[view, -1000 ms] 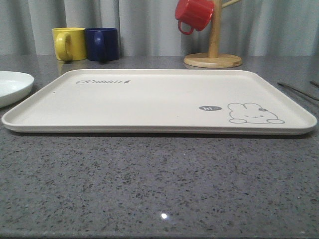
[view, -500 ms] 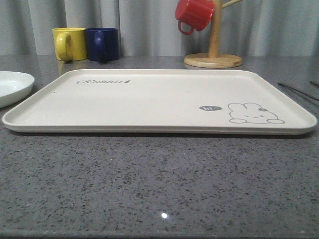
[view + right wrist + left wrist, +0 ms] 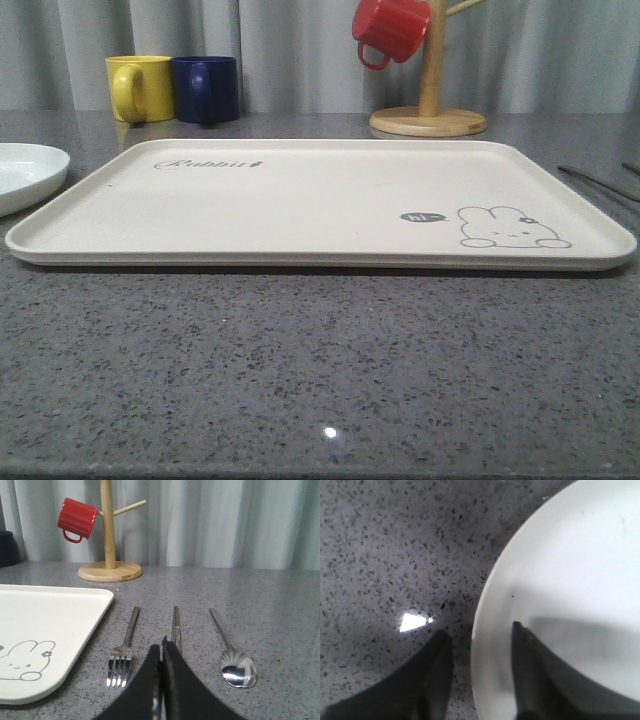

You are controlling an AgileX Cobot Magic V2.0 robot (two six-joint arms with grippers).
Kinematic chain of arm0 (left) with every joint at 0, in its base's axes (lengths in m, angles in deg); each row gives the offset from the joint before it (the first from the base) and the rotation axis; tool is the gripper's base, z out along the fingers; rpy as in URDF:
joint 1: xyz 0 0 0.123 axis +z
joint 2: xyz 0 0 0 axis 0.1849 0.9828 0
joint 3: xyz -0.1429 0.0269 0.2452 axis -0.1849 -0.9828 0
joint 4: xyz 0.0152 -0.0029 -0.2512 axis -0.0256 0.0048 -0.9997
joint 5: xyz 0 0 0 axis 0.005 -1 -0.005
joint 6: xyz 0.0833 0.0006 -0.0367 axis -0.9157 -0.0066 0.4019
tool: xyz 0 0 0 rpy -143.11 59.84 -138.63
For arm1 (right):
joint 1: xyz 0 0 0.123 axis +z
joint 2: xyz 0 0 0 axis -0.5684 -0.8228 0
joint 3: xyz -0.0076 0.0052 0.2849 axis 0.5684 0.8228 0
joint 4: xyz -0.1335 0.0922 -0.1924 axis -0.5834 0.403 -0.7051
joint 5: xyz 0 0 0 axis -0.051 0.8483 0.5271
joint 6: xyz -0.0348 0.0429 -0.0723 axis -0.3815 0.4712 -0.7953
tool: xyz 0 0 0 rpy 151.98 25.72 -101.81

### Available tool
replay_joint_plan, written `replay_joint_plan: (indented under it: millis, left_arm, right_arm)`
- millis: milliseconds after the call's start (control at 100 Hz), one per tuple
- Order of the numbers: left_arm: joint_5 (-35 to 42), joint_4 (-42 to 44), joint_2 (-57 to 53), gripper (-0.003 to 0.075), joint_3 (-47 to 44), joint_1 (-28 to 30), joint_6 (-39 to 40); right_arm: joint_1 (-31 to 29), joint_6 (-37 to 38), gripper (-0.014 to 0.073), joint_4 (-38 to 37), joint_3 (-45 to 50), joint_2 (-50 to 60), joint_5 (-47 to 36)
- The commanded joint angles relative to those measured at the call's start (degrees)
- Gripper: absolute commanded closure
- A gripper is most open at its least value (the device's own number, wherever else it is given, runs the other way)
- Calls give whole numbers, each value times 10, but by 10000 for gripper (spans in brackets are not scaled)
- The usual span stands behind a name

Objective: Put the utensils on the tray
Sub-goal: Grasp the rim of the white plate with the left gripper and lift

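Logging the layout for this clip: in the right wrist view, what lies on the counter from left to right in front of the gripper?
tray → fork → knife → spoon. The right gripper, jaws together, sits over the near end of the knife.

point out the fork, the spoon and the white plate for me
fork (image 3: 121,656), right wrist view, on the neck above the tines.
spoon (image 3: 238,668), right wrist view, on its bowl.
white plate (image 3: 580,575), left wrist view, on its inner surface.

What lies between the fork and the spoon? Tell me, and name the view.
The knife lies between the fork and the spoon, all parallel on the grey counter beside the tray. The right wrist view shows it.
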Motion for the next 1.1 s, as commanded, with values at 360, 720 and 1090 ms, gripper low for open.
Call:
replay_joint_plan:
  millis: [360, 720, 1090]
  left_arm:
    - [10, -9, -49, 737, 19, 1, -13]
    - [-4, -47, -177, 737, 45, 1, -35]
    - [-33, -260, -210, 738, 58, -34, -140]
  right_arm:
    - [-3, -5, 662, 0, -10, 13, -48]
    - [-3, -5, 662, 0, -10, 13, -48]
    - [-3, -5, 662, 0, -10, 13, -48]
